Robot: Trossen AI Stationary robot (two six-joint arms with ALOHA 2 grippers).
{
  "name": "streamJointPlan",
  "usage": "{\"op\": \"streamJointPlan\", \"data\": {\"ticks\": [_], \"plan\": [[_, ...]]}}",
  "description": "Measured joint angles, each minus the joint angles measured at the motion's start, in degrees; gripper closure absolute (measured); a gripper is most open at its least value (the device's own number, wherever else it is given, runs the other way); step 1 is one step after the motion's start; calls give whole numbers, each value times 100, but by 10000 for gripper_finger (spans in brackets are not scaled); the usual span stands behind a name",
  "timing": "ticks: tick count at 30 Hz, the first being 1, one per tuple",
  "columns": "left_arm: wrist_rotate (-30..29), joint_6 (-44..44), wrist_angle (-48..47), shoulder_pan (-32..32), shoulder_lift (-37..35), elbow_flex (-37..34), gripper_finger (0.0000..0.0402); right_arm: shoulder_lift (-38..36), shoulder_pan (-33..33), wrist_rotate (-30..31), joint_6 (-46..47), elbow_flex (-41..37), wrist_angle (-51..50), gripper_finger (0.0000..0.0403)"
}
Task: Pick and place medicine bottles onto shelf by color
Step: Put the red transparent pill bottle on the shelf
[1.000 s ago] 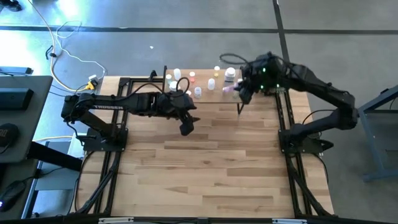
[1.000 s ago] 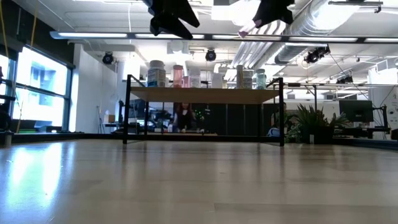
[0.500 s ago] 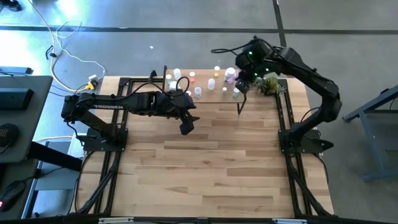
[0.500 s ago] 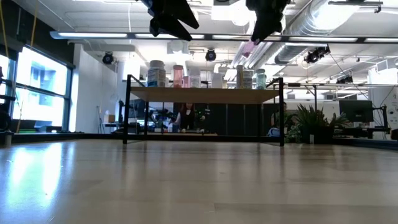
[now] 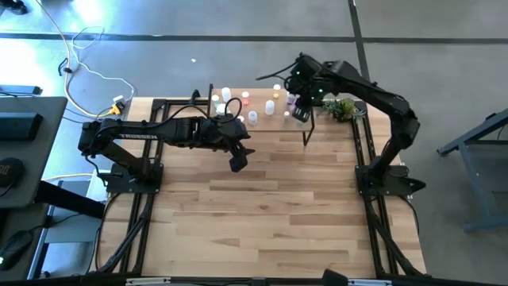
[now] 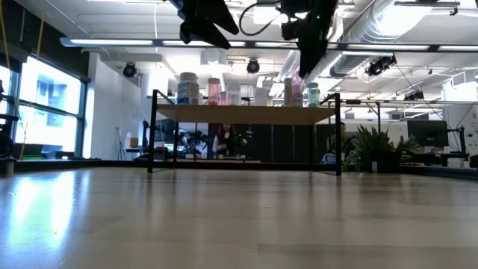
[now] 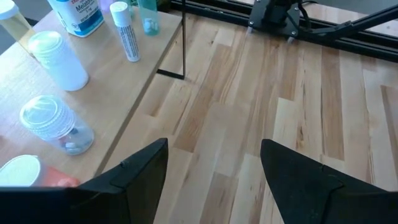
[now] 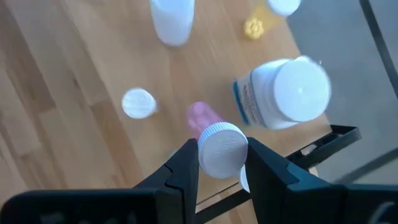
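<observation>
The shelf (image 5: 262, 111), a light-wood board on black legs (image 6: 246, 113), stands at the table's far edge with several medicine bottles (image 6: 188, 88) upright on it. My right gripper (image 5: 300, 107) hangs over the shelf's right part, shut on a pink bottle with a white cap (image 8: 211, 134). In the low view that bottle (image 6: 298, 78) shows just below the gripper (image 6: 306, 60), among the standing bottles. My left gripper (image 5: 236, 163) waits open over the table in front of the shelf, with nothing between its fingers (image 7: 214, 168). My right gripper pinches the pink bottle's white cap (image 8: 222, 149) between its two fingers, one on each side of the cap. The fingers come from above, pointing steeply down. The pink body (image 8: 200, 118) hangs below the cap, above the shelf's board.
Below the held bottle stand a large white bottle with a blue label (image 8: 283, 93), a tall white bottle (image 8: 173, 18), a yellow bottle with a white cap (image 8: 254, 26) and a small white cap (image 8: 138, 102). A green plant sprig (image 5: 343, 107) lies right of the shelf. Bare tabletop (image 5: 270, 206) lies nearer.
My right gripper has carried the pink bottle toward the table's far left, over the shelf's right part, and has come down. It has tipped from slanting to pointing steeply down, so the bottle now hangs nearly upright.
</observation>
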Motion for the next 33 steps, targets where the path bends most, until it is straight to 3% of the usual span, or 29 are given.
{"op": "streamJointPlan", "data": {"ticks": [10,33], "plan": [[2,0,-4,0,0,0,154,353,0,305,-275,-9,-130,308],[2,0,-23,0,0,2,154,516,36,269,-653,-11,-229,308]]}}
